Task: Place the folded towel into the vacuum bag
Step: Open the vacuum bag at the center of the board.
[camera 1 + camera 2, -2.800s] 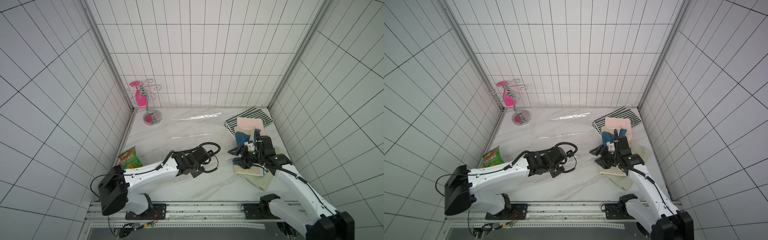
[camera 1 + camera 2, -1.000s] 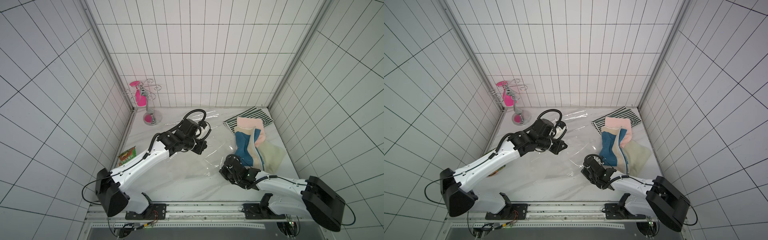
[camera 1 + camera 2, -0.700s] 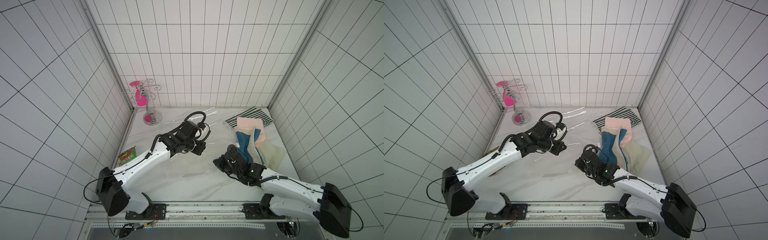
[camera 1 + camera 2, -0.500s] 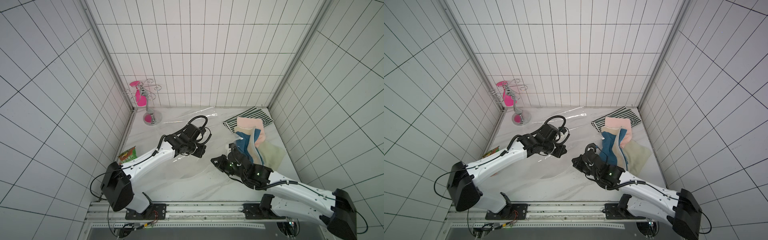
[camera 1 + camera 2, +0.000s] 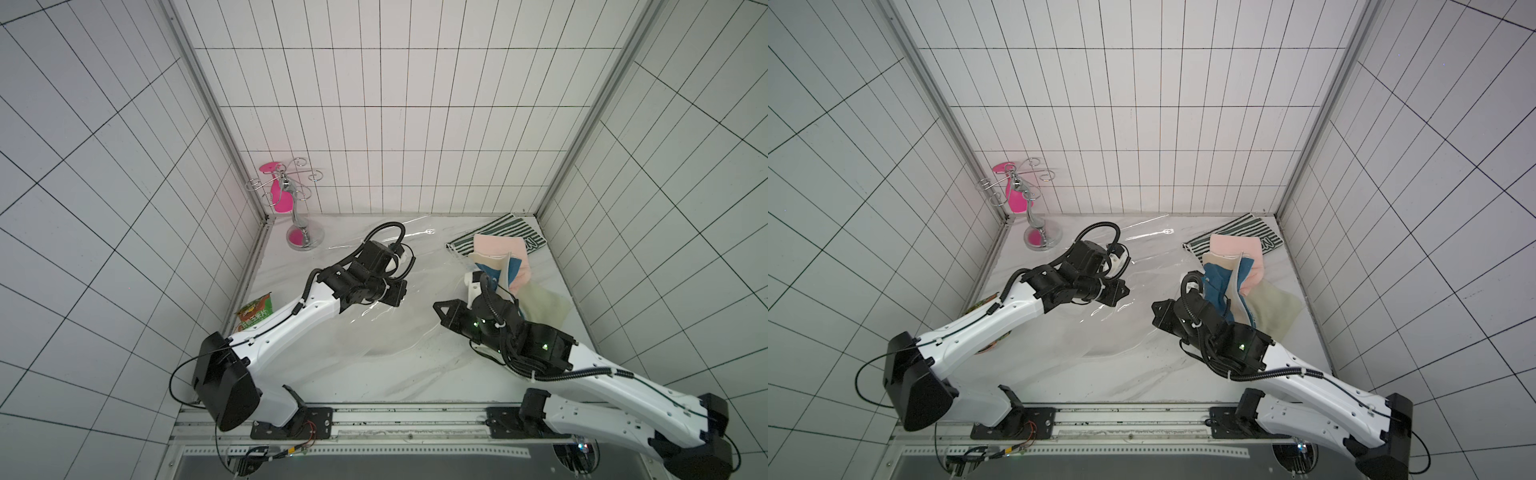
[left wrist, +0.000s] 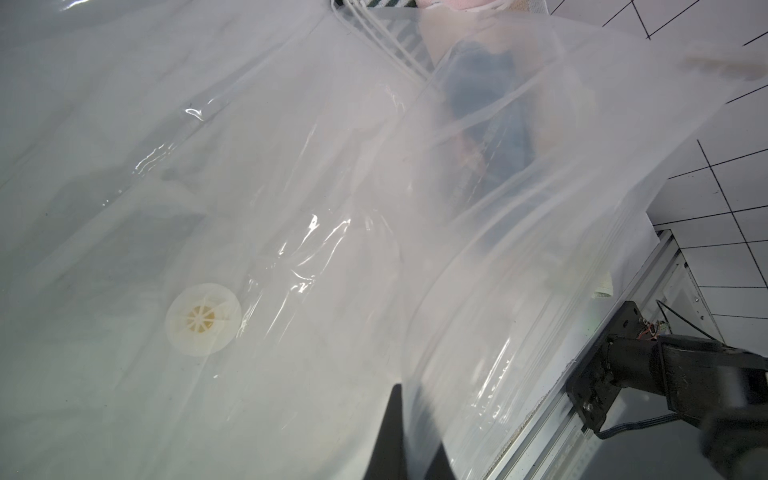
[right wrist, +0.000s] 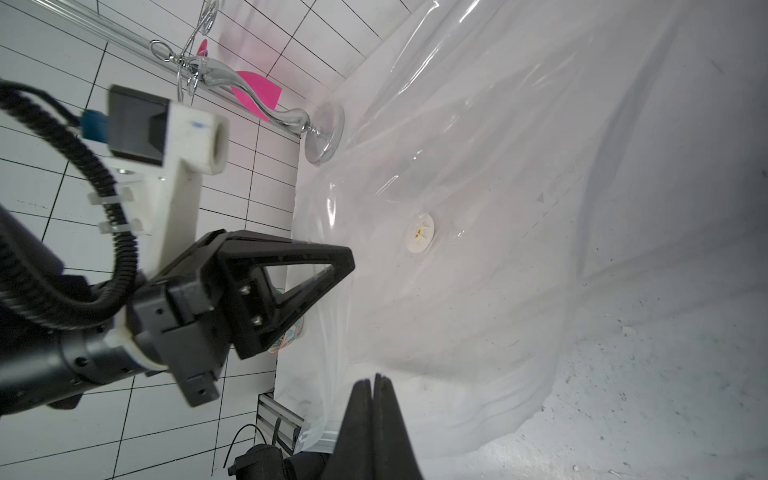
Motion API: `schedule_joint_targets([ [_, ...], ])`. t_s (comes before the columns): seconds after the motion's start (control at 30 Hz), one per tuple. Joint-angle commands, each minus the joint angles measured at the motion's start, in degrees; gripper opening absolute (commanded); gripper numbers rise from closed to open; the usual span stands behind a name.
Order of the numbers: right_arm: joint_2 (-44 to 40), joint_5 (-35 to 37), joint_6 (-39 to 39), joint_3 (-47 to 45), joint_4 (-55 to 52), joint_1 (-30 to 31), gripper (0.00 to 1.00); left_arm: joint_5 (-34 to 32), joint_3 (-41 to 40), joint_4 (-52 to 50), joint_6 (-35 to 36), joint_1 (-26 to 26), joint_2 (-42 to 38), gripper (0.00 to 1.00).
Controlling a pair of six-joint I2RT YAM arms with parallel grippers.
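A white-tiled booth is enclosing a pale marbled table (image 5: pixel 374 382), and most of its middle is lying under the vacuum bag (image 5: pixel 424 270), a wide clear sheet that is glinting in both top views. The folded towel pile (image 5: pixel 505 266) is sitting at the far right corner, just beside the bag's right edge and wholly outside it; striped, pink, blue and cream layers are overlapping there, and the blue and pink ones are showing through the lifted plastic in the left wrist view. So the task is looking to be at its opening stage: the bag is being spread at its mouth, while picking a towel and sliding it in are both not yet done.

The left gripper (image 5: pixel 394 292) is hanging over the bag's middle with its jaws together, clamping a raised layer of plastic that is ballooning up in the left wrist view. The right gripper (image 5: pixel 442 309) is sitting between bag and towels, jaws pressed together, apparently pinching the near edge of that layer, though the clear film is making this hard to confirm. The small white valve (image 6: pixel 203 319) is lying flat on the lower layer, apart from both jaws.
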Motion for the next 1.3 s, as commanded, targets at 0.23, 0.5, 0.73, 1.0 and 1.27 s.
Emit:
schedule_joint_targets([
  [0.23, 13.62, -1.14, -5.06, -0.18, 15.01, 1.21, 0.01, 0.61, 3.45, 0.38, 0.15, 0.17, -0.43, 0.00],
  [0.5, 20.38, 4.18, -10.47, -8.15, 37.87, -0.36, 0.00, -0.50, 3.74, 0.19, 0.69, 1.56, -3.55, 0.00],
  [0.73, 38.93, -1.99, -7.14, -6.73, 52.23, -6.34, 0.00, 1.33, 10.92, -1.77, 3.12, 1.55, 0.25, 0.00],
  [1.0, 50.18, -0.75, 3.57, -8.80, 58.38, -8.91, 0.00, -1.85, 17.85, -5.30, 6.42, 3.16, 1.98, 0.00],
  [1.27, 56.30, -8.69, 16.81, -11.91, 62.04, -7.97, 0.02, -4.32, 23.65, -6.93, 7.40, 4.69, 2.52, 0.00],
])
